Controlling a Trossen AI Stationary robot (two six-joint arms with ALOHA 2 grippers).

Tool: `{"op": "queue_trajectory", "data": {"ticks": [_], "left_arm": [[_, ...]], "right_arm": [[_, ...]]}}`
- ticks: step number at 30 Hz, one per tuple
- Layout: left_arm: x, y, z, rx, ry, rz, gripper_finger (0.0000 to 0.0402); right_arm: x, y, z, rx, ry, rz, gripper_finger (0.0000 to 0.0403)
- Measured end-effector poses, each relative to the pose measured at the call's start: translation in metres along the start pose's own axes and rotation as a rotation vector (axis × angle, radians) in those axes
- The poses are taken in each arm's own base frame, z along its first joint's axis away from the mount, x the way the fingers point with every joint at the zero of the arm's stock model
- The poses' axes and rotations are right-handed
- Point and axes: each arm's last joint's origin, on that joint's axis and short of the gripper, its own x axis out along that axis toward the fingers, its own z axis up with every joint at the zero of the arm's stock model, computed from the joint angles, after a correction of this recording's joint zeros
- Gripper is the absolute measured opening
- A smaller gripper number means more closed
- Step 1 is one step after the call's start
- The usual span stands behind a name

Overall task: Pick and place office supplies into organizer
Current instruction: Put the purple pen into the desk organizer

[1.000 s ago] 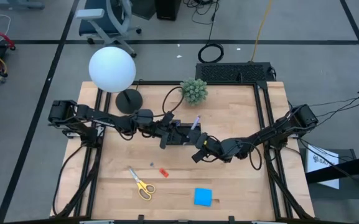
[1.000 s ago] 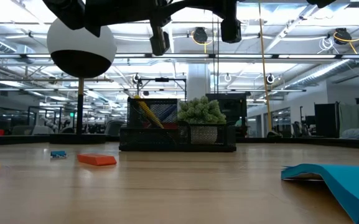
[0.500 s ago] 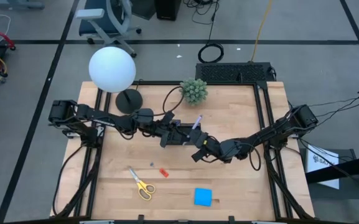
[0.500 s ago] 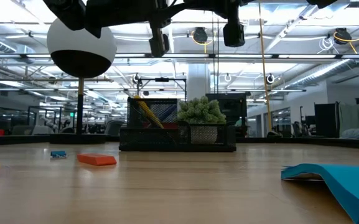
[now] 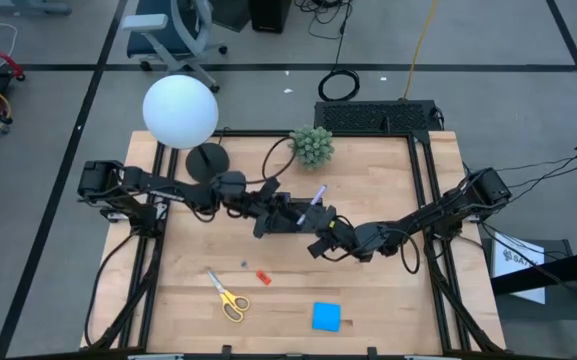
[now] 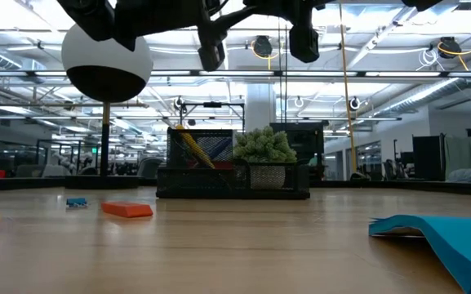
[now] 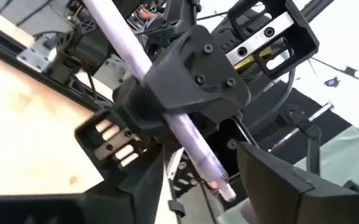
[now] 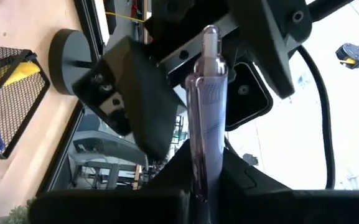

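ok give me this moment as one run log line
phase: pen handover above table | right gripper: shut on purple pen | left gripper: fingers open beside pen | organizer: behind | scissors, note pad: on table

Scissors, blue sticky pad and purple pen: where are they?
scissors [image 5: 230, 298], high view, on the yellow handles.
blue sticky pad [image 5: 326, 316], high view, its middle.
purple pen [image 8: 206, 134], right wrist view, mid-barrel.

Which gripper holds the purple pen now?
The right gripper: shut on the purple pen, which stands up between its fingers. The left gripper is open beside it.
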Motion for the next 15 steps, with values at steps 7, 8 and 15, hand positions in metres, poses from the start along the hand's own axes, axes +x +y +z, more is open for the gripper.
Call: {"op": "queue_trajectory", "data": {"ticks": [7, 8, 15], "left_arm": [[-0.01, 0.011, 0.015, 0.07, -0.031, 0.03, 0.0241], [-0.012, 0.013, 0.017, 0.084, -0.033, 0.039, 0.0242], [-0.018, 0.02, 0.022, 0.122, -0.018, 0.066, 0.0243]], "right_arm": [[0.0, 0.0, 0.0, 0.042, 0.001, 0.0, 0.0019], [-0.001, 0.0, 0.0, 0.045, 0.0, -0.001, 0.0019], [-0.003, -0.006, -0.001, 0.118, 0.067, -0.024, 0.0019]]}}
